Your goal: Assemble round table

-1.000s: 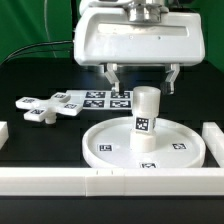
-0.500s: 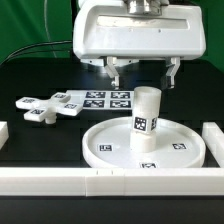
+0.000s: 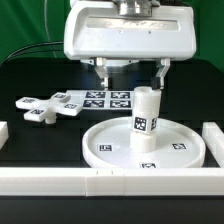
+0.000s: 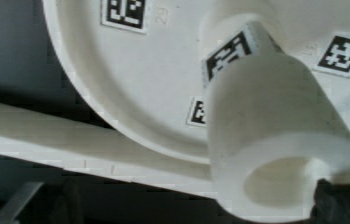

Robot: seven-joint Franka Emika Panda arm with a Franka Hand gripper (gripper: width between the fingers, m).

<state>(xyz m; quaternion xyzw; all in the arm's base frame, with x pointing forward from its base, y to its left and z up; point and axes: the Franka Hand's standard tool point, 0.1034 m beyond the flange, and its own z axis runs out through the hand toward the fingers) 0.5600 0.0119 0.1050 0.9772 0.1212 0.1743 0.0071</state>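
The large white round disc (image 3: 145,145) lies on the black table, and the thick short cylinder (image 3: 146,118) stands upright at its centre. The cross-shaped piece (image 3: 43,105) lies flat at the exterior view's left. My gripper (image 3: 131,74) hangs open and empty above the disc's far side, about level with the cylinder's top. In the wrist view the cylinder (image 4: 270,120) rises from the disc (image 4: 127,90), and its top end sits close to one dark finger (image 4: 341,196).
The marker board (image 3: 106,99) lies flat behind the disc. Long white rails run along the table's front (image 3: 110,180) and the exterior view's right (image 3: 214,140); one also crosses the wrist view (image 4: 65,125). A short white block sits at the left edge (image 3: 3,130).
My gripper has moved toward the exterior view's left and nearer the camera, and its right finger now hangs at the cylinder's top rim, the left one well to the left. The cylinder has turned a little; the other parts have not moved.
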